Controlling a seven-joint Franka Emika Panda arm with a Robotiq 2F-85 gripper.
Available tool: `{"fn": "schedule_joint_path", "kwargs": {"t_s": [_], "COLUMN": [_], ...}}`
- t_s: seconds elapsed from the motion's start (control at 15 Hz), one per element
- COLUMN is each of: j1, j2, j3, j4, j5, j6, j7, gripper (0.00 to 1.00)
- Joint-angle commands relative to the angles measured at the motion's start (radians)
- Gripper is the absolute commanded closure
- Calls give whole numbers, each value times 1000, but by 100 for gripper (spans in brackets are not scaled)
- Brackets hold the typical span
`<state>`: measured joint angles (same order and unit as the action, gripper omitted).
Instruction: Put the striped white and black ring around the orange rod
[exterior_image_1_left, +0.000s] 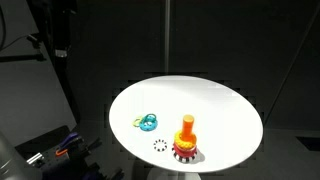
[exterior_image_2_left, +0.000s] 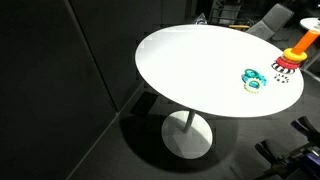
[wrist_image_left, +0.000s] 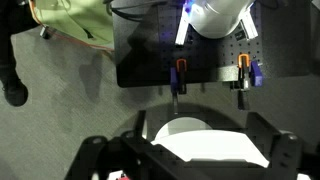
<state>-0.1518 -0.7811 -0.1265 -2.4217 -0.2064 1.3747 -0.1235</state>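
Closest to the lens, in the wrist view, the gripper (wrist_image_left: 195, 138) fills the lower edge. Its two dark fingers stand wide apart and hold nothing; only a piece of the white table (wrist_image_left: 215, 152) is seen through the gap. So the claw is open and empty, and it seems to hang well above the table and away from the toys, because only a small piece of them shows in this view.

In an exterior view, the striped white and black ring (exterior_image_1_left: 160, 146) lies flat on the table near the front rim. It is just beside the red base (exterior_image_1_left: 186, 152), as it seems without touching it, and it is not around anything. On this base the orange rod (exterior_image_1_left: 186, 127) stands upright with its knob top free; a yellow ring and a red ring already sit on it. A little farther back the teal ring (exterior_image_1_left: 149, 122) and the yellow ring (exterior_image_1_left: 138, 123) lie together, touching or overlapping; I cannot tell which.

My judgement is that no part of the task is done yet. Everything is left: to bring the gripper down to the striped ring, to close on its thin rim, to lift it, to carry it over the knob, and to let it slide down the rod to the rings already on it
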Motion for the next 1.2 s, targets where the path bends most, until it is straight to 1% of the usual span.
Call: {"fn": "schedule_joint_path", "kwargs": {"t_s": [0.0, 0.2, 0.6, 1.13], "j1": [21, 21, 8, -16], "j2": [-1, -1, 27, 101], "j3": [-14, -14, -21, -62], "j4": [2, 2, -11, -59], "j5": [-7, -7, -25, -57], "j6": [-4, -4, 53, 294], "j7": [11, 11, 39, 54], "gripper": [0, 0, 0, 0]}}
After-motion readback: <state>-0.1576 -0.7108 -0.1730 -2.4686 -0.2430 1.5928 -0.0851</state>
